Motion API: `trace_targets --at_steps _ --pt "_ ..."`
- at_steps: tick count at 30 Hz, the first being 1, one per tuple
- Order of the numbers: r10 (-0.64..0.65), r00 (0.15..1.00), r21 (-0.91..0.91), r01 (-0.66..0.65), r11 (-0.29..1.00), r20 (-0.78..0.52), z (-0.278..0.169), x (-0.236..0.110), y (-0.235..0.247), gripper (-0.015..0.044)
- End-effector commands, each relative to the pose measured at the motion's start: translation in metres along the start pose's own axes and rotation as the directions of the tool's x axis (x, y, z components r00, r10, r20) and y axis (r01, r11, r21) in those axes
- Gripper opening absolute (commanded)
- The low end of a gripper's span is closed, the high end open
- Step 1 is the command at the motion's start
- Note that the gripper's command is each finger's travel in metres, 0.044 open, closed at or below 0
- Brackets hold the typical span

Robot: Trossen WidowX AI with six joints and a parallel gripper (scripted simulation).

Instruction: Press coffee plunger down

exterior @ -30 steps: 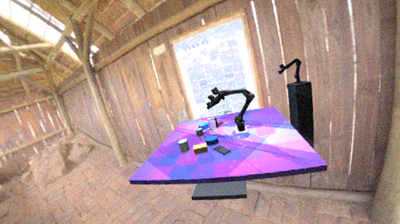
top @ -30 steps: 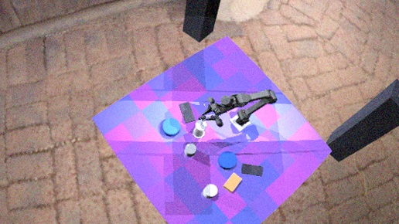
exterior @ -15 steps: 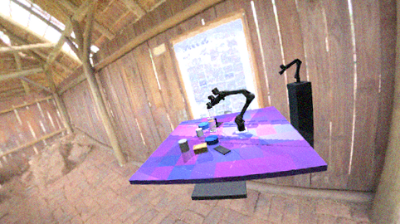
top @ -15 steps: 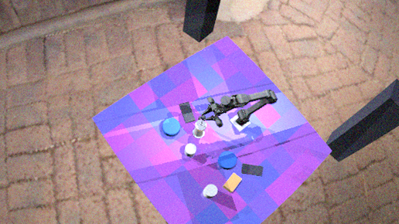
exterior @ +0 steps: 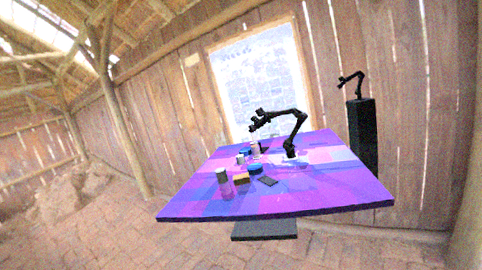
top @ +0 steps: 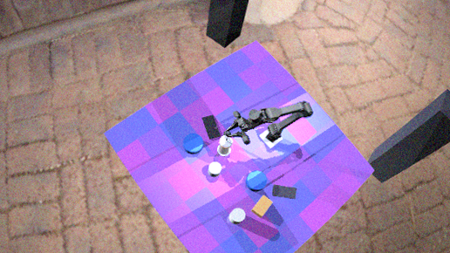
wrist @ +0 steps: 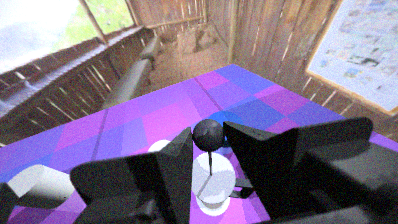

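The coffee press (top: 224,147) (exterior: 255,150) (wrist: 214,189) stands upright on the purple checked table (top: 332,178) (exterior: 320,184), a little in front of the arm's base. Its rod rises to a black round plunger knob (wrist: 207,134), which stands high above the pale lid. My gripper (top: 231,132) (exterior: 254,126) (wrist: 207,128) comes from above, and its two dark fingers are shut on the knob, one on each side. The lower part of the press shows between my fingers in the wrist view.
Two blue discs (top: 193,143) (top: 256,180), two white cylinders (top: 215,168) (top: 237,215), an orange block (top: 261,205) and two black slabs (top: 211,127) (top: 284,191) lie around the press. Dark posts (top: 226,15) (top: 414,137) stand off the table.
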State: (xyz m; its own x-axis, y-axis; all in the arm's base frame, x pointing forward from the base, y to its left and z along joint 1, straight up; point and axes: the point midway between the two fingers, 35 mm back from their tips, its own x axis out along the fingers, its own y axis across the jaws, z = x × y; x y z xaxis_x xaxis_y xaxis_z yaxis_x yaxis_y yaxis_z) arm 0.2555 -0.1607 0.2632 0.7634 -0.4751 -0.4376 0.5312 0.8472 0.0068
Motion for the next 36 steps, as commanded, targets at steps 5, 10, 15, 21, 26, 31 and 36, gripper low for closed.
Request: trace_targets --at_steps 5,10,15,21,26,31,36 --pt "0.0 0.999 -0.004 0.0 1.0 -0.047 -0.028 0.014 0.0 0.0125" --pt "0.0 0.999 -0.004 0.0 1.0 -0.047 -0.035 0.018 0.0 0.0125" --pt "0.0 0.999 -0.004 0.0 1.0 -0.047 -0.042 0.023 0.0 0.0125" --pt "0.0 0.999 -0.004 0.0 1.0 -0.047 -0.05 0.028 0.0 0.0125" --pt "0.0 0.999 -0.004 0.0 1.0 -0.047 -0.057 0.033 0.0 0.0125" --pt "0.0 0.999 -0.004 0.0 1.0 -0.047 -0.064 0.037 0.0 0.0125" --pt "0.0 0.999 -0.004 0.0 1.0 -0.046 -0.067 0.042 0.0 0.0125"
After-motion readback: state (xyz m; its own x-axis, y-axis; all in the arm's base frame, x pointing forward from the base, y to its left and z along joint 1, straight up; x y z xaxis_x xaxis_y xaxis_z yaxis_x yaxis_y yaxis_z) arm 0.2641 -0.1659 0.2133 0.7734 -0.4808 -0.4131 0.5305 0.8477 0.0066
